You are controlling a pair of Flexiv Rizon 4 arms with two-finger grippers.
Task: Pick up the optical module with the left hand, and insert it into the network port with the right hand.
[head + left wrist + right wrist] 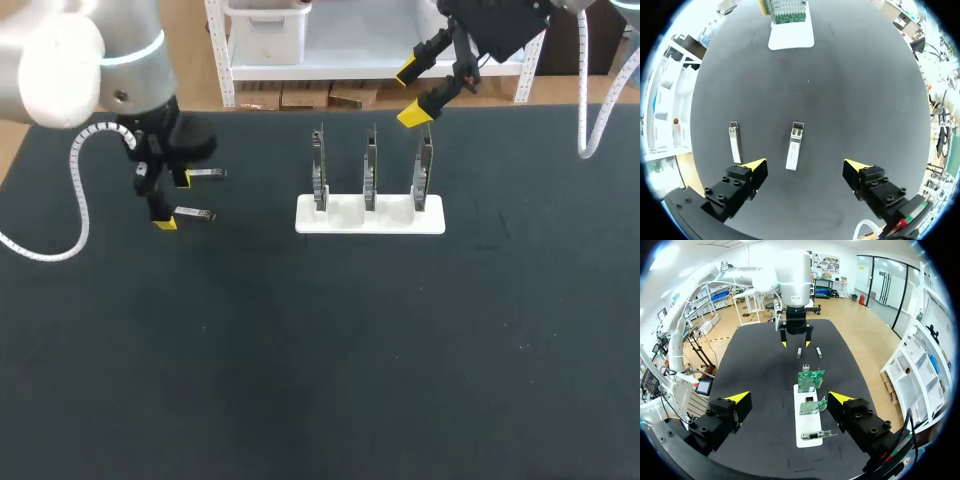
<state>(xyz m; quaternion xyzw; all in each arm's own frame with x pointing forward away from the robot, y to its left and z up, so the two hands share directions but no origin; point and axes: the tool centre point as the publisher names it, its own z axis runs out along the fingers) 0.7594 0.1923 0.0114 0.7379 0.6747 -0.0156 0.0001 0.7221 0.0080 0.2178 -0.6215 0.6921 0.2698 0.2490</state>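
Note:
Two small silver optical modules lie on the black table at the left, one (pixel 206 173) behind the other (pixel 196 213). My left gripper (pixel 175 200) hovers over them, open and holding nothing. In the left wrist view one module (pixel 795 146) lies just ahead of my left gripper (pixel 806 167), within the gap of its fingers, and the second module (pixel 733 141) lies outside one finger. A white stand (pixel 345 218) at mid-table holds three upright network cards (pixel 370 165). My right gripper (pixel 412 93) hangs open and empty above and behind the right card.
In the right wrist view the white stand (pixel 801 422) with its green cards (pixel 810 379) lies under and ahead of my right gripper (pixel 789 399). Beyond it are my left gripper (pixel 795 342) and both modules (pixel 799 353). Black table surrounds the stand (pixel 790 35).

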